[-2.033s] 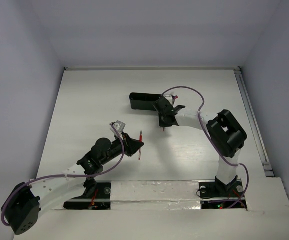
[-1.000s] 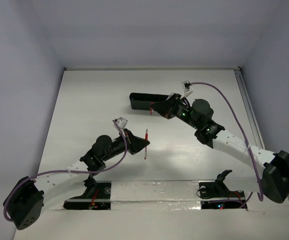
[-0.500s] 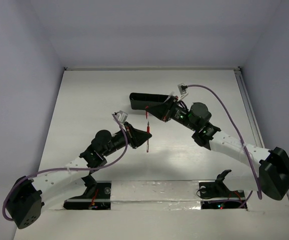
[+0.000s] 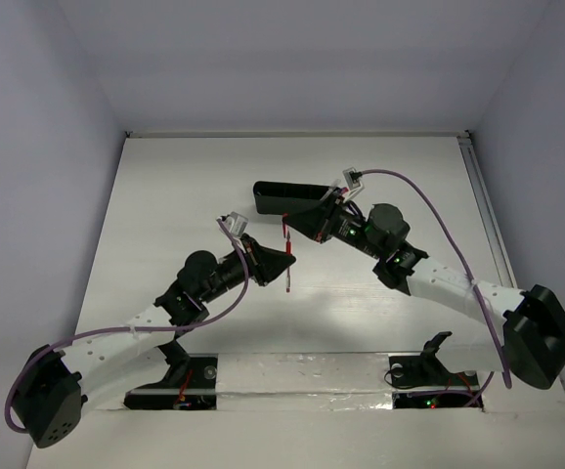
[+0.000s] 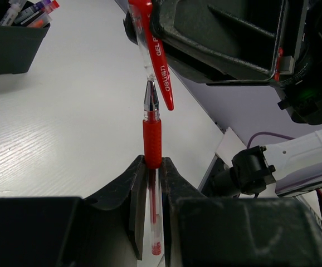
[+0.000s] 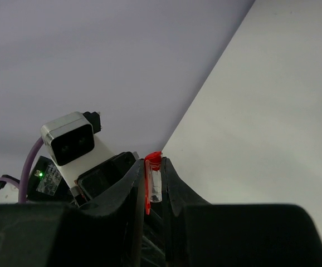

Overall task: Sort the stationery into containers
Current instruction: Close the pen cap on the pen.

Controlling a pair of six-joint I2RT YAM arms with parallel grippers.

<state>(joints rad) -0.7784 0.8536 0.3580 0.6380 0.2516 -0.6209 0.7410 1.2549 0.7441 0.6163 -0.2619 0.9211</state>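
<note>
Our left hand (image 5: 152, 162) is clenched on a red pen (image 5: 152, 133), whose bare metal tip points straight out past the fingers. At that tip sits the open mouth of a clear, red-clipped cap (image 5: 159, 61); the two look to be touching. The cap is pinched in our right hand (image 6: 151, 167), which faces the left one from just ahead. Both hang above the white bench (image 5: 66, 122). Farther out, straight ahead of the left hand, stands the black tray (image 5: 5, 50) with other pens (image 5: 30, 11) inside.
</note>
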